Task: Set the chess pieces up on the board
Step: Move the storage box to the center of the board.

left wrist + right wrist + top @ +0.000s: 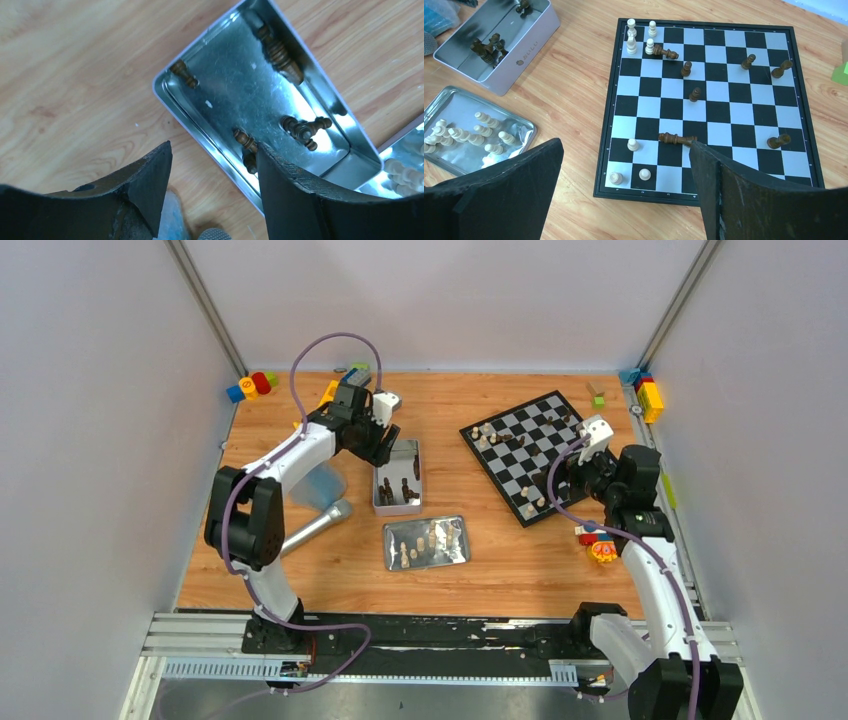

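Dark brown chess pieces (302,130) lie tumbled in the tin (235,75) just ahead of the left gripper (214,150), jaws apart, empty, straddling its wall. Over on the board (724,115), the right gripper (626,145) gapes wide, holding nothing, above scattered pieces.

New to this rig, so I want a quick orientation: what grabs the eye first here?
The checkered board on the table's right stands out, dotted with pieces, two dark ones toppled, the open right gripper above its edge. Left of it sit a deep tin of dark pieces, the open left gripper at its rim, and a shallow tray of cream pieces.
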